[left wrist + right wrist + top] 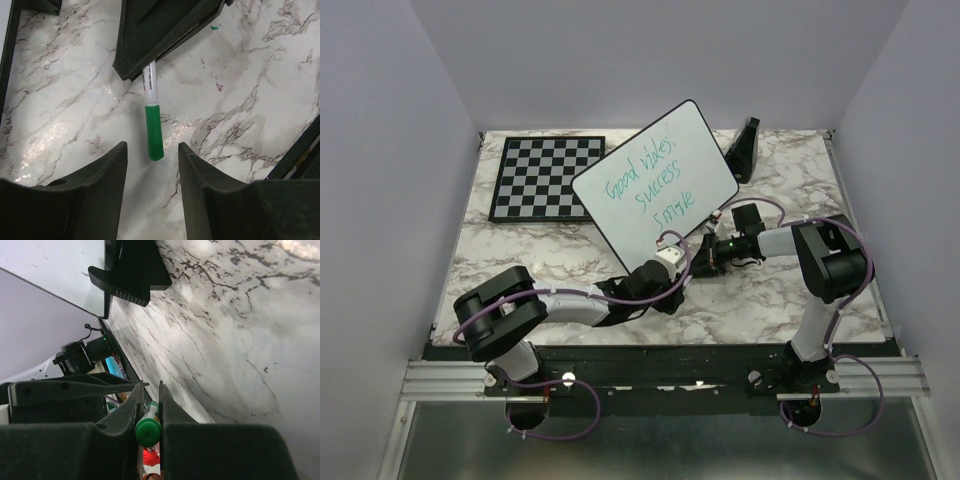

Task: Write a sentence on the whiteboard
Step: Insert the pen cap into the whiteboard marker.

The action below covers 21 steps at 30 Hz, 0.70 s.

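- Top external view: grey-veined white marble table (520, 265), black-and-white checkered chessboard (545, 177) at far left.
- Large white rounded whiteboard (655, 175) with thin black rim, skewed at mid-table, left corner over chessboard's edge.
- Left arm (560, 300) stretched low from base toward centre; left gripper (152, 147) with jaws apart.
- Right arm (825, 260) folded at elbow, forearm reaching left; right gripper (148, 390) clamped on white marker (154, 132) with green cap.
- Teal handwritten sentence (650, 185), three lines, on whiteboard.
- Marker cap between left fingers (107, 170), touching neither.
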Tool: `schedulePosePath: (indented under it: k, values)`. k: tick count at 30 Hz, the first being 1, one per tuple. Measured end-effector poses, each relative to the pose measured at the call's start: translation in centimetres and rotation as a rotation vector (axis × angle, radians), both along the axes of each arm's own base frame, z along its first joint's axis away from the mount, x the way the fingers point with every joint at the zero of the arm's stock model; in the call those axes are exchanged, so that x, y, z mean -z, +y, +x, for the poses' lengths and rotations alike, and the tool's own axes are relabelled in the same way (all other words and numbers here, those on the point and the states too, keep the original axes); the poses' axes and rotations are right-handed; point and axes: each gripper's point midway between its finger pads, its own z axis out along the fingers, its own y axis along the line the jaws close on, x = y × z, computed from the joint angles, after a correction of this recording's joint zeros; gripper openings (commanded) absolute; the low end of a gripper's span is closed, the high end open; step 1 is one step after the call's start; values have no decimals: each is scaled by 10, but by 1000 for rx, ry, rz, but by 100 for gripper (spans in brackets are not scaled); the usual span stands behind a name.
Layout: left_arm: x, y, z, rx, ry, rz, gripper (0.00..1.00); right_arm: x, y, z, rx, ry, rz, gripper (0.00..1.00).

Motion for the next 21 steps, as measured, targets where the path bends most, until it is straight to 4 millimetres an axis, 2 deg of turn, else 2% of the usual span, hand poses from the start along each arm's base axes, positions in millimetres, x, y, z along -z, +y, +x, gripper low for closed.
schedulePosePath:
  k: [3, 9, 12, 13, 14, 21]
  values:
    - [7, 0, 1, 7, 25, 2, 51, 0, 0, -1, -1, 3, -1, 0]
    - [17, -2, 2, 22, 62, 9, 43, 1, -1, -2, -1, 13, -4, 0]
    - [17, -5, 2, 31, 72, -2, 23, 1, -1, -2, -1, 14, -4, 1]
    - [17, -5, 2, 33, 79, -7, 4, 1, -1, -2, -1, 15, -4, 1]
    - [17, -6, 1, 38, 86, -13, 0, 1, -1, -2, -1, 15, -4, 1]
    - [15, -10, 6, 35, 125, -36, 0, 1, -3, 0, 6, 11, -5, 0]
